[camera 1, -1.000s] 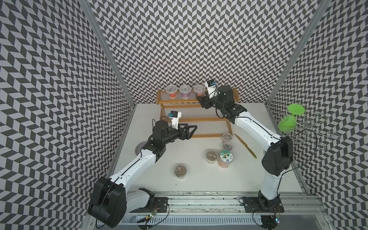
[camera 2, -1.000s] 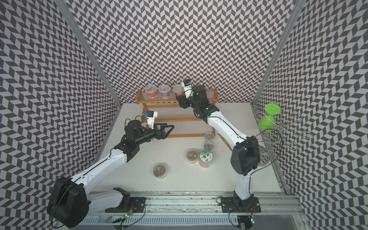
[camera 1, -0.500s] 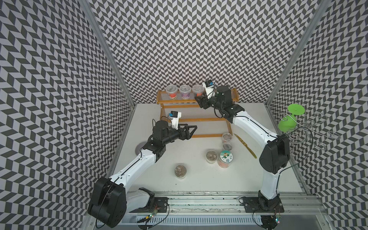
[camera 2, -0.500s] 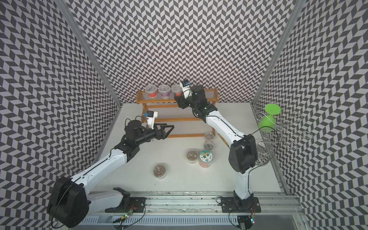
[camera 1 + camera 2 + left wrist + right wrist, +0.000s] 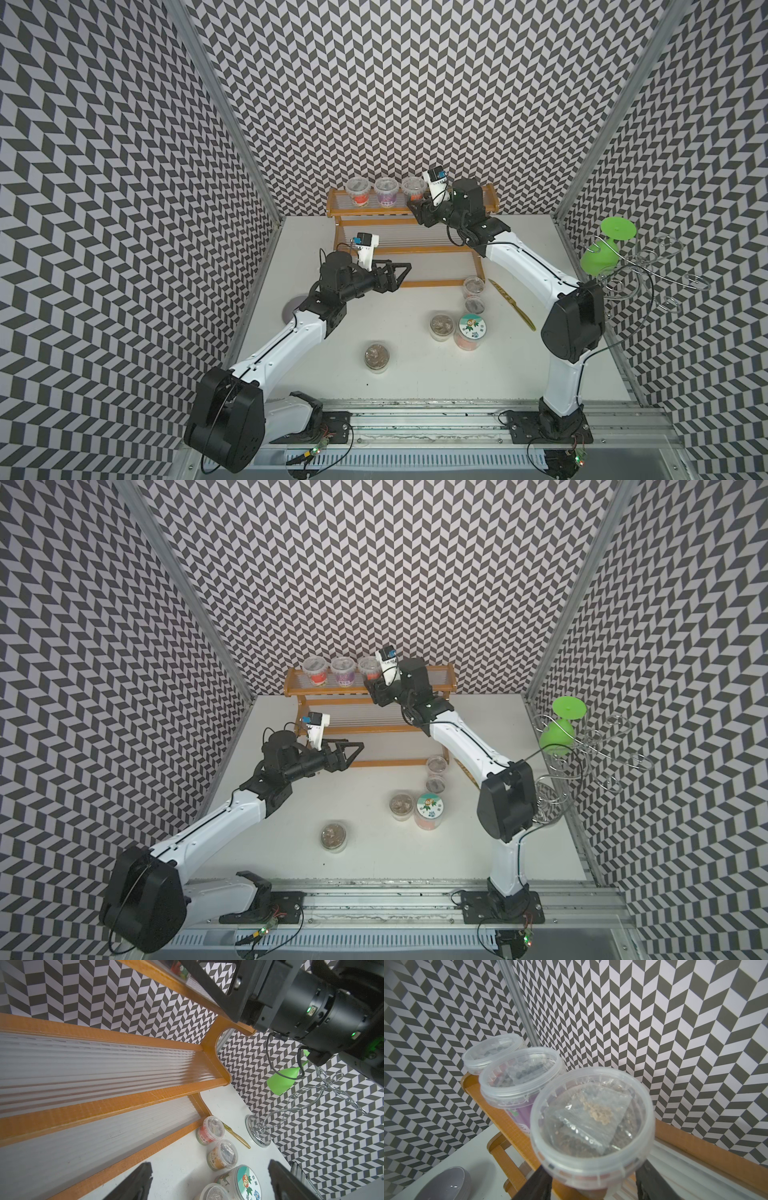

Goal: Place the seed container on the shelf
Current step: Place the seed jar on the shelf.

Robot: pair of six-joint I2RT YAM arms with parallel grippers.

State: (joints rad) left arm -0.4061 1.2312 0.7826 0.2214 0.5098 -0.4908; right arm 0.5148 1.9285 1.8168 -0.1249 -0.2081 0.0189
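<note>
Shelf (image 5: 415, 249) sat at the far wall. Left gripper (image 5: 402, 274) hung wide open and empty by the lowest tier, well apart. Right gripper (image 5: 417, 203) was at the top tier, clamped on the upright seed container (image 5: 591, 1118), just right of two other cups (image 5: 384, 192). Right arm's move, I reckon.

Seed container (image 5: 591, 1122), clear, lidded, seed packet inside, clamped between dark fingers (image 5: 537, 1184) of right gripper (image 5: 591, 1169) over shelf (image 5: 695, 1147) top tier. Beside it purple-label cup (image 5: 519, 1076), then third cup (image 5: 492, 1053) at tier's end. Grey bowl (image 5: 444, 1184) on table (image 5: 467, 1147) below.
</note>
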